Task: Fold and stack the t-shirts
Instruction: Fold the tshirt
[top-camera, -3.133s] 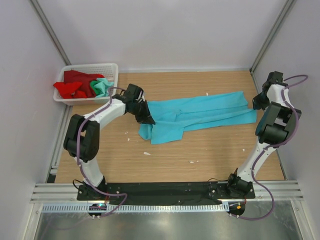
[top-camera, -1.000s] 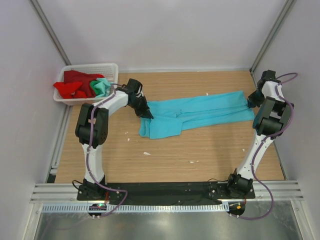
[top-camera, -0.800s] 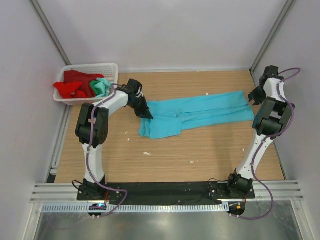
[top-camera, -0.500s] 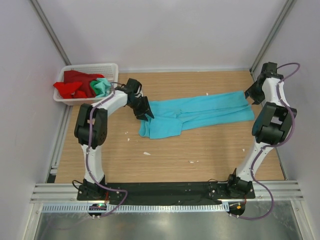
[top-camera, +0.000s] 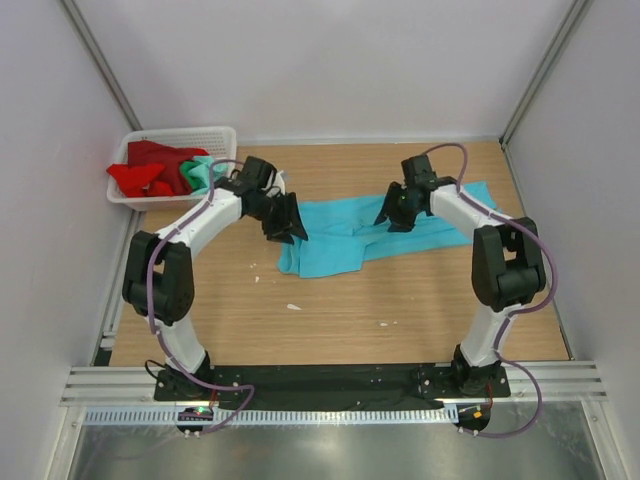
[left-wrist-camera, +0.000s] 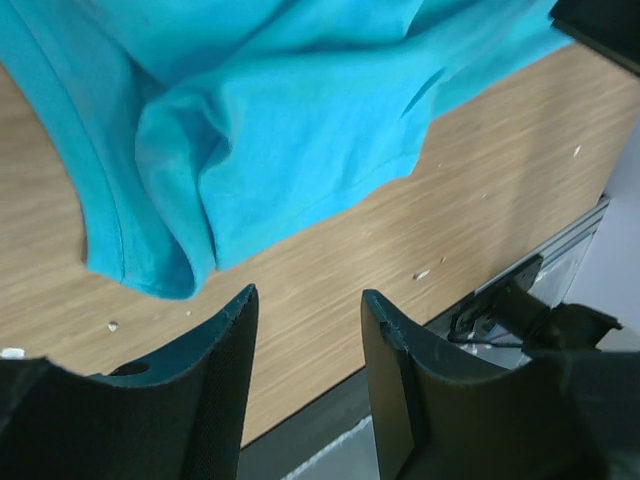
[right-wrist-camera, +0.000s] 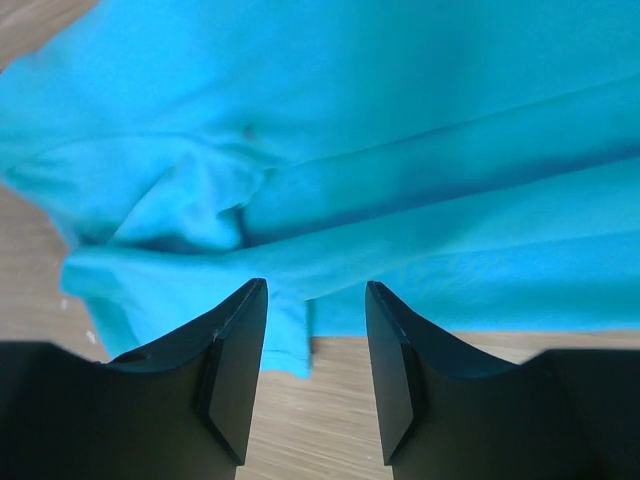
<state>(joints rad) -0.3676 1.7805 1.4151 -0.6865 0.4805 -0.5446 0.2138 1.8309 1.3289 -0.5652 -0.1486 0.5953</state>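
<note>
Left wrist: rumpled turquoise t-shirt (left-wrist-camera: 300, 120), woodgrain table (left-wrist-camera: 400, 240)

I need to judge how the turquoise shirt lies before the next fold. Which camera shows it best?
Top external: nearly the whole turquoise t-shirt shows, stretched sideways. The left wrist view shows only one bunched end; the right wrist view only creased folds up close.

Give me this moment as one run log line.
turquoise t-shirt: bunched lengthwise | left tool: open, at its left end | right tool: open, over its middle | basket: red t-shirt, mint t-shirt
</note>
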